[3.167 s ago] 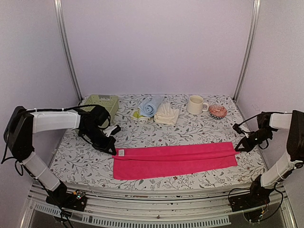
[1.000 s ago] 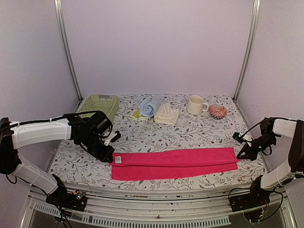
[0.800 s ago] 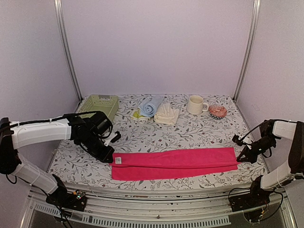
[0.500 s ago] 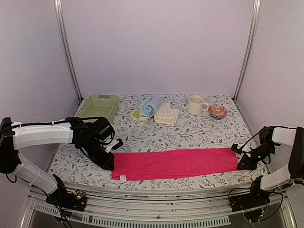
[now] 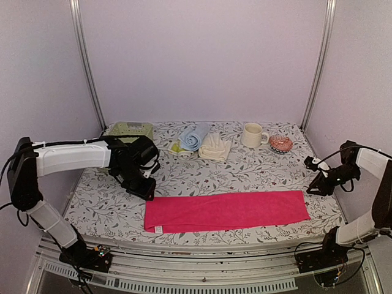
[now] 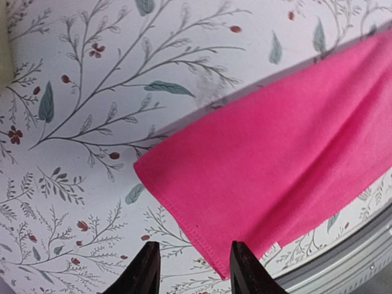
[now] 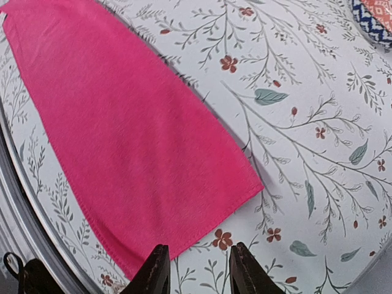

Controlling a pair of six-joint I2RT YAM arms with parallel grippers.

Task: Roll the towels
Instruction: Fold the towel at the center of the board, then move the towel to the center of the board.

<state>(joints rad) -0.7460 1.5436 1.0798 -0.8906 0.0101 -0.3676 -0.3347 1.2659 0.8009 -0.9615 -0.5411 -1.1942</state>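
Observation:
The hot pink towel (image 5: pixel 226 210) lies flat as a long folded strip across the near part of the table. Its left end shows in the left wrist view (image 6: pixel 275 159), its right end in the right wrist view (image 7: pixel 135 153). My left gripper (image 5: pixel 146 188) is open and empty, just above the strip's far left corner; in its own view (image 6: pixel 192 269) the jaws stand apart over the towel's edge. My right gripper (image 5: pixel 313 187) is open and empty, by the strip's far right corner, also seen in its own view (image 7: pixel 196 269). At the back lie the rolled light blue towel (image 5: pixel 194 136), the cream-white towel (image 5: pixel 214 147) and the pale yellow-green towel (image 5: pixel 178 149).
A pale green mesh basket (image 5: pixel 130 130) stands at the back left, partly behind my left arm. A cream mug (image 5: pixel 252 135) and a small patterned bowl (image 5: pixel 281 144) stand at the back right; the bowl's rim shows in the right wrist view (image 7: pixel 373 18). The table's metal front rail (image 5: pixel 202 250) runs close below the pink towel.
Both grippers have let go of the pink towel's ends and lifted back from it. The towel, earlier held and drawn toward the front, now lies flat.

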